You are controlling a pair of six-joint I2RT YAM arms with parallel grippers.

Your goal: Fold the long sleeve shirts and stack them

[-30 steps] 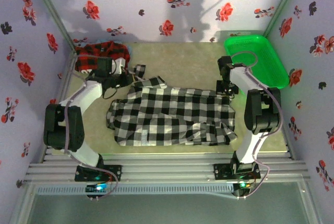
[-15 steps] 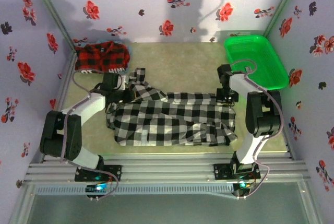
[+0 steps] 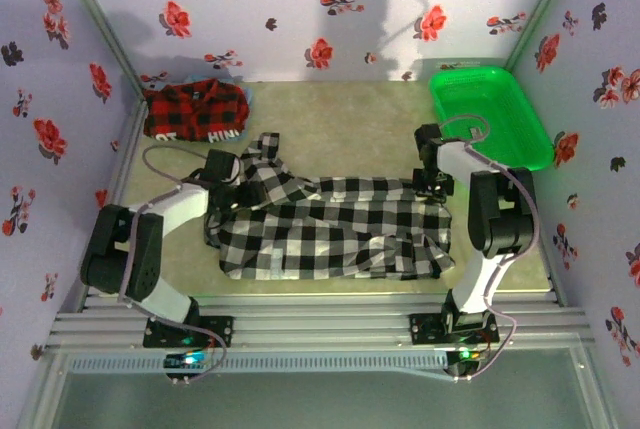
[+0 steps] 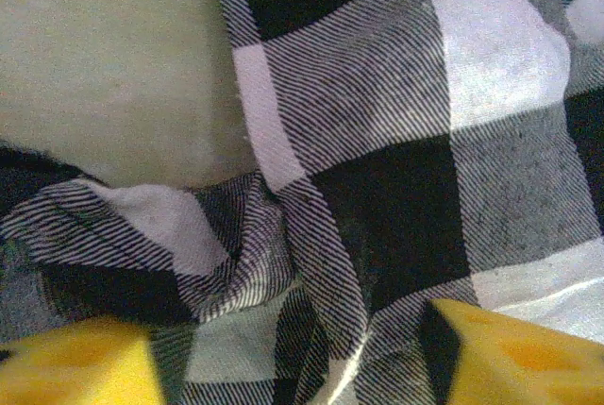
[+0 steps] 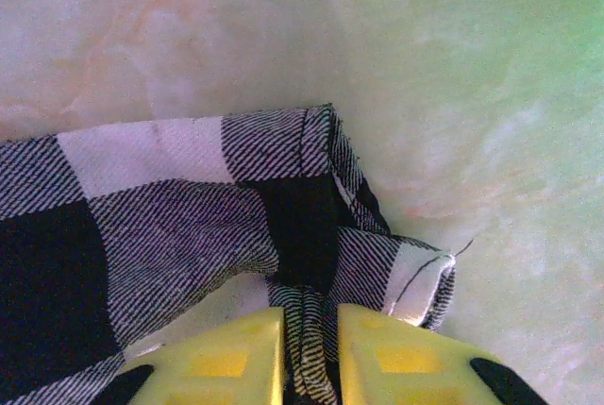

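Two shirts on the table, and we judge only one needs work: the red-and-black plaid shirt [image 3: 195,114] sits bundled in the far left corner, while the black-and-white checked shirt [image 3: 330,224] lies spread between the arms, rumpled along its far edge. In the right wrist view the right gripper [image 5: 304,348] is letting go of a corner of checked hem, fingers [image 5: 236,358] nearly together with cloth between them. The left gripper [image 4: 297,367] hangs over bunched cloth near the collar end, its jaws standing wide apart, gripping nothing that we can see. We call this the first fold. Next, the left needs to pinch the sleeve sticking out at the far left while the right lets go. The green basket [image 3: 485,109] stands well apart.
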